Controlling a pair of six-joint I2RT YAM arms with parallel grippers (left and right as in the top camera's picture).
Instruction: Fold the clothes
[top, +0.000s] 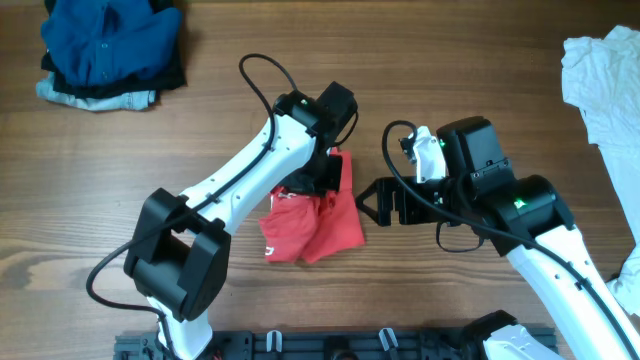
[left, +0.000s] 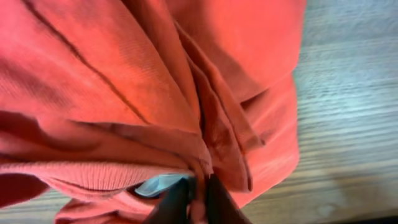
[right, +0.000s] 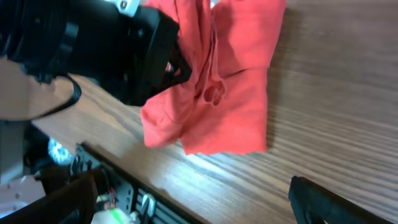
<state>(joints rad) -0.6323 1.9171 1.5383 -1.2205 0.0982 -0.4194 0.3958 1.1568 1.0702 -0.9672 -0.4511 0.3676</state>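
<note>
At centre, the left gripper (left: 198, 196), arm (top: 250, 165) stretched forward, pinches the red T-shirt (top: 340, 225).

Blue garment pile (top: 110, 45), white cloth (top: 605, 75)

This looks like a robotics lab bench: a left arm (top: 250, 165) and a right arm (top: 560, 260) rise at the near edge of a wood-grain table (top: 480, 60), by a black rail (top: 300, 345) with hooks; loose black cables (top: 262, 68) loop from their joints; small green lights (top: 518, 203) glow on their housings. Clothes lie about as work pieces; a red shirt (top: 335, 225) sits between the arms, a blue pile (top: 110, 45) at the far left corner, white cloth (top: 605, 70) at the right edge. Below the table edge the right wrist view shows what may be more gear, too blurred to name.
</note>
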